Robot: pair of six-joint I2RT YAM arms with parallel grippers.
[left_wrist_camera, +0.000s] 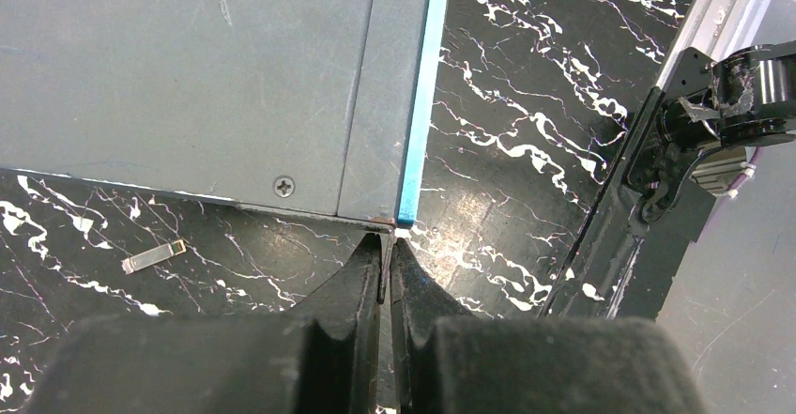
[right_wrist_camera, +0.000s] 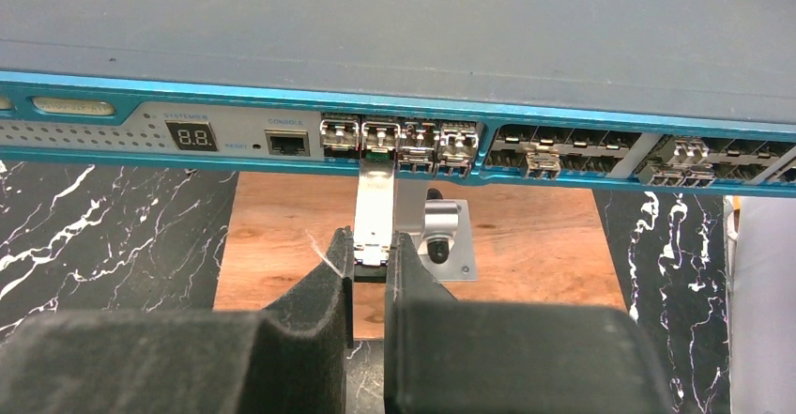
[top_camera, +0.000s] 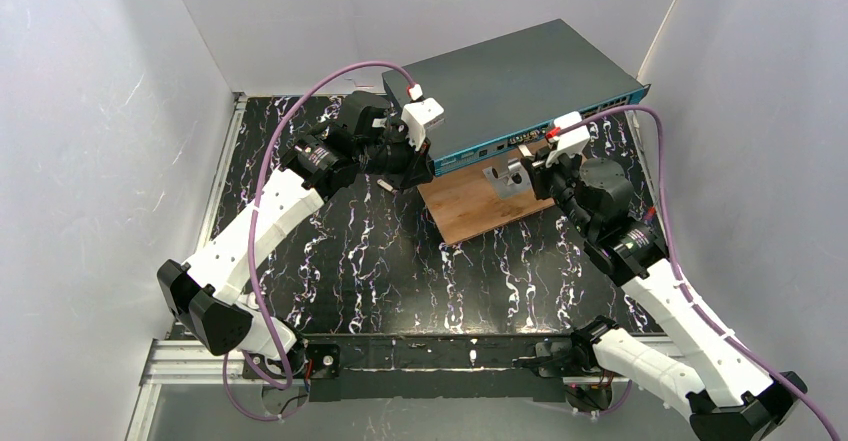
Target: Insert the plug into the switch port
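**Plug at the port mouth, not yet seated**

The switch (top_camera: pixel 520 81) lies toward 1 o'clock on the table (top_camera: pixel 380 261). Its teal face is turned to the arms, and a wooden board (right_wrist_camera: pixel 535 236) juts out at its 6 o'clock. The left gripper (left_wrist_camera: pixel 386 254), fingers closed on a thin metal edge, sits at the switch's corner. The right gripper (right_wrist_camera: pixel 373 250) pinches the tail of the silver plug (right_wrist_camera: pixel 375 198). The plug's nose, at 12 o'clock from the fingers, meets a socket just right of the console jack (right_wrist_camera: pixel 287 143). Most of the plug shows outside, so pushing it home looks left to do.
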